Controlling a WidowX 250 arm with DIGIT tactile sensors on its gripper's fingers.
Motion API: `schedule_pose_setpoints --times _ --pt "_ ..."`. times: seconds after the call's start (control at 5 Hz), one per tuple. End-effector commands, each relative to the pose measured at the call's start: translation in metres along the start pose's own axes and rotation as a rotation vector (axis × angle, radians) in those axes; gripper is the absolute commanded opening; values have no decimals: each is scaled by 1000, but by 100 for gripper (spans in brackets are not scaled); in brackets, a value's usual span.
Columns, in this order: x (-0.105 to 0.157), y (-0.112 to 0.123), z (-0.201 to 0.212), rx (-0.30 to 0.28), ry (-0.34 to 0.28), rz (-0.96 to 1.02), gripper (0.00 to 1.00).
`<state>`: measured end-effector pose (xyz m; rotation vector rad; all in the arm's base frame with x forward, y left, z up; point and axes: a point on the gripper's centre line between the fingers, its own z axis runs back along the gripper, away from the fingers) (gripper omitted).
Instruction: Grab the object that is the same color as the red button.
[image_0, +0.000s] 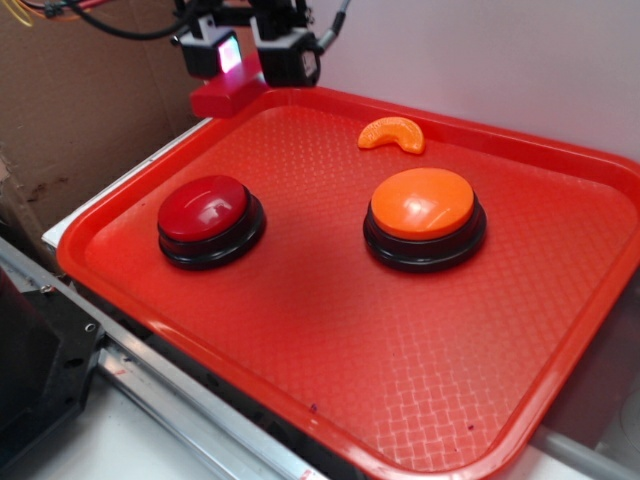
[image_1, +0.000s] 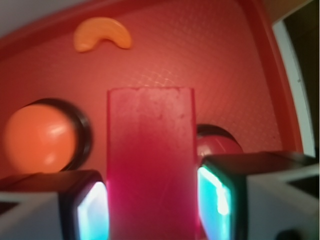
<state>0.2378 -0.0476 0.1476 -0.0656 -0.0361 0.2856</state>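
The small red block (image_0: 228, 92) sits between the fingers of my gripper (image_0: 250, 62) up in the air, well above the tray. In the wrist view the block (image_1: 150, 160) fills the gap of the gripper (image_1: 150, 200), and both glowing teal pads (image_1: 95, 210) lie against its sides. The red button (image_0: 205, 210), a glossy dark red dome on a black base, stands on the left of the tray, apart from the gripper. Only a slice of the red button (image_1: 217, 145) shows behind the block in the wrist view.
The red tray (image_0: 320, 330) holds an orange-domed button (image_0: 422, 205) (image_1: 37, 137) at centre right and an orange segment piece (image_0: 392, 133) (image_1: 102, 34) near the far rim. A cardboard wall stands at the left, a white wall behind, and a metal rail runs along the front.
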Motion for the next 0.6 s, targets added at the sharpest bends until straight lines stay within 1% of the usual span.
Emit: schedule_pose_setpoints --times 0.0,0.2,0.4 --pt "-47 2 32 -9 -76 -170 0" --pt "-56 -3 31 -8 -86 -199 0" --pt "-57 -3 28 1 -96 -188 0"
